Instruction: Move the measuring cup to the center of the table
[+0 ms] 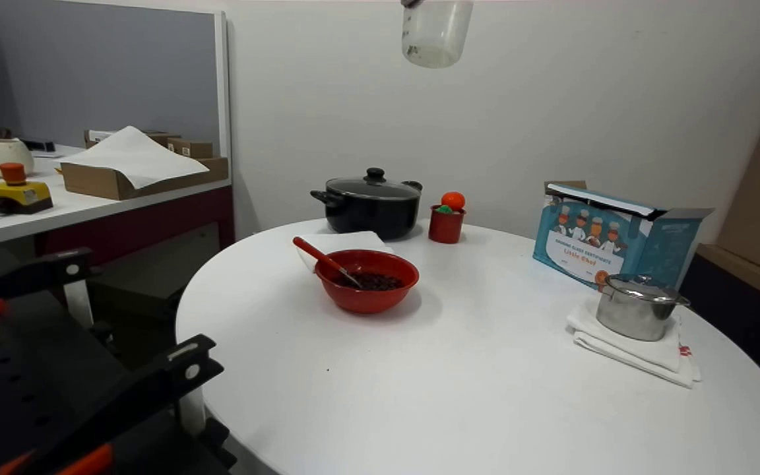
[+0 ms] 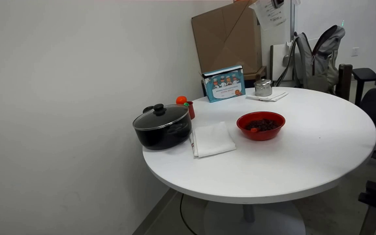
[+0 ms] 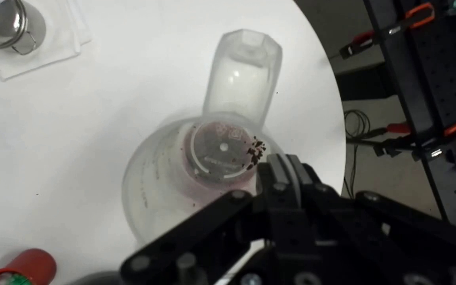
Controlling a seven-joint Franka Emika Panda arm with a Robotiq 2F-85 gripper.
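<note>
Clear plastic measuring cup [image 1: 436, 34] hangs above the table [image 1: 479, 382] — pinched in the nearly closed gripper [image 3: 289, 164].

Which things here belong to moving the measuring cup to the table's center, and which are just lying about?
For the job:
measuring cup, held in the air
gripper, closed on its rim
round white table, the destination

Lying about:
red bowl
red-handled spoon
black lidded pot
small red cup
blue box
lidded steel pot
folded white cloths
</note>
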